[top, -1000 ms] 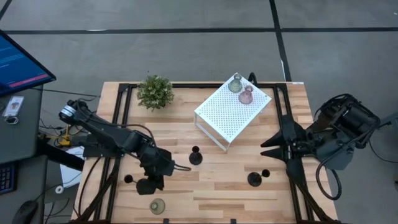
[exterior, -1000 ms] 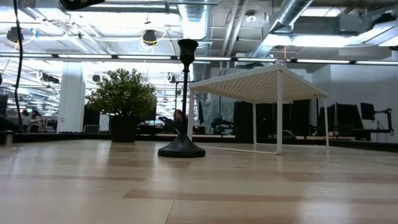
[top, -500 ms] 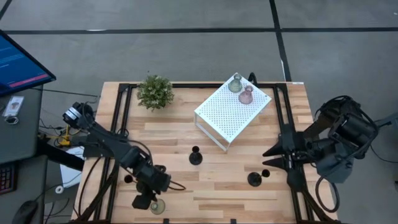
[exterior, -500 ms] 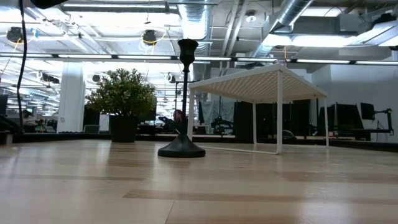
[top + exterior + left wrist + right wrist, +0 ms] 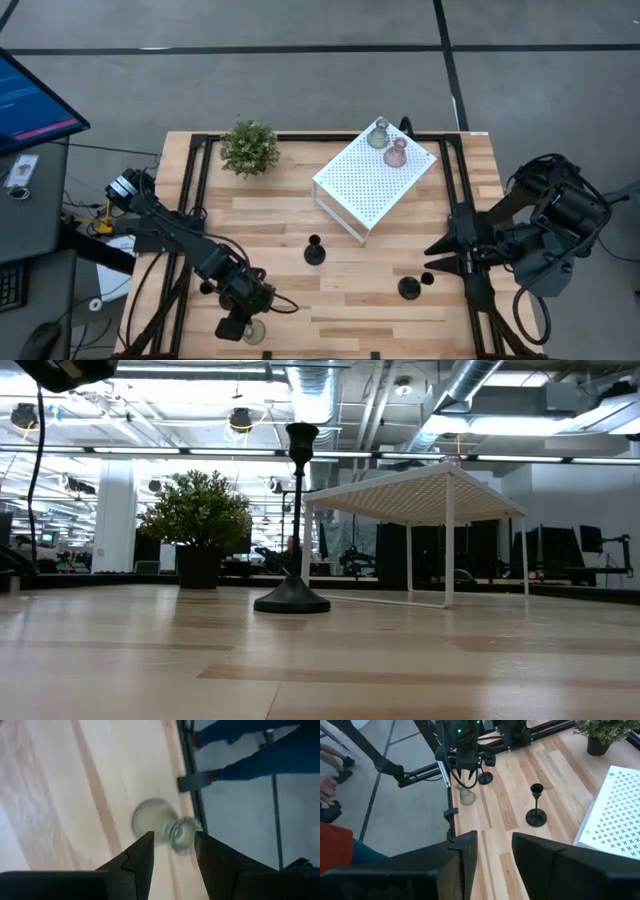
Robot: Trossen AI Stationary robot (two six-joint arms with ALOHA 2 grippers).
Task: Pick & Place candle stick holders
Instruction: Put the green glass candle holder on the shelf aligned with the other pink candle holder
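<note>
greenish glass candle holder (image 5: 165, 826) is seen upright near the front edge of the wooden table (image 5: 340, 300), framed between the parted fingers of the left gripper (image 5: 172, 851), untouched. the right gripper (image 5: 432, 260) is held half-parted, empty, at the right side.

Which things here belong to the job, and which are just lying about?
Job: black holder at centre; black holder on the right; black holder on the left; greenish holder on the box; greenish holder straddled by the open left tool; pink holder; white perforated box.
Lying about: potted plant.
</note>
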